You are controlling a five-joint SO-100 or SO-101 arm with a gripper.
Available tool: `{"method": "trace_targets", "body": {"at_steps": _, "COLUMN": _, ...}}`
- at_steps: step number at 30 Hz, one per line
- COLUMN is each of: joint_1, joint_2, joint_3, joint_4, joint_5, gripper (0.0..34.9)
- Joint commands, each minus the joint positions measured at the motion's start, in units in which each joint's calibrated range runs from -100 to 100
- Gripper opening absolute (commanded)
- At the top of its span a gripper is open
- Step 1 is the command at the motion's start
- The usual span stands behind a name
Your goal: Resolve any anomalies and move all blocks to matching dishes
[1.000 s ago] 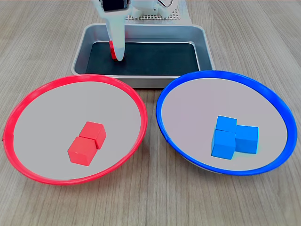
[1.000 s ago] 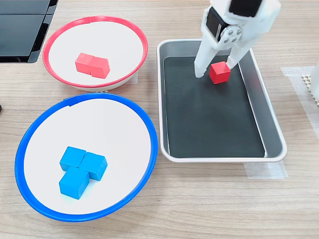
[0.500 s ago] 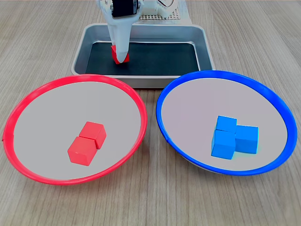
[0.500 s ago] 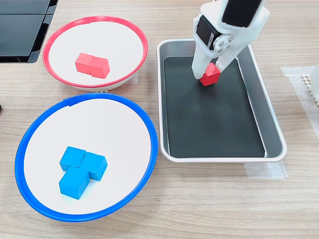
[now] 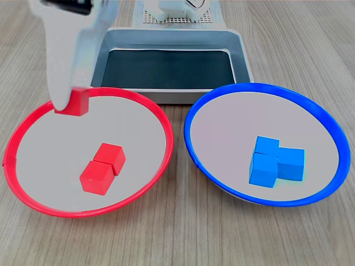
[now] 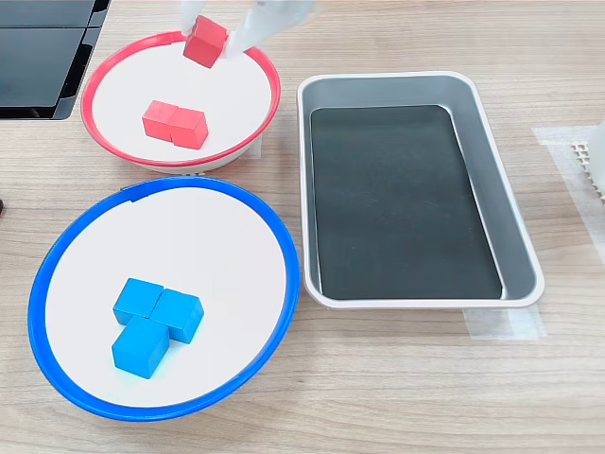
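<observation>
The gripper (image 5: 71,102), blurred, is clamped on a red block (image 6: 205,42) above the far edge of the red-rimmed dish (image 5: 22,130), where two red blocks (image 5: 102,168) lie touching; three blue blocks (image 6: 151,324) cluster in the blue-rimmed dish (image 6: 47,270), beside the metal tray (image 6: 515,236)

There are three red blocks (image 5: 103,167) (image 6: 205,42) and three blue blocks (image 5: 276,162) (image 6: 151,322). There are two dishes, one red-rimmed dish (image 5: 22,130) (image 6: 99,85) and one blue-rimmed dish (image 5: 327,122) (image 6: 57,255), and one metal tray (image 5: 166,39) (image 6: 515,218).
</observation>
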Motion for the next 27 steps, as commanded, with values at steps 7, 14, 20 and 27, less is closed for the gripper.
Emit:
{"method": "trace_targets", "body": {"at_steps": 7, "joint_1": 0.6, "joint_2": 4.9, "joint_3": -3.6, "joint_4": -8.6, "joint_5": 2.2, "gripper": 14.5}}
{"method": "trace_targets", "body": {"at_steps": 14, "joint_1": -3.2, "joint_2": -20.3, "joint_3": 21.6, "joint_4": -15.4, "joint_5": -3.8, "gripper": 0.1}}
{"method": "trace_targets", "body": {"at_steps": 20, "joint_1": -12.2, "joint_2": -61.9, "joint_3": 60.8, "joint_4": -19.4, "joint_5": -7.6, "gripper": 0.1}}
{"method": "trace_targets", "body": {"at_steps": 27, "joint_1": -19.1, "joint_2": -98.8, "joint_3": 85.7, "joint_4": -5.3, "joint_5": -6.4, "gripper": 0.1}}
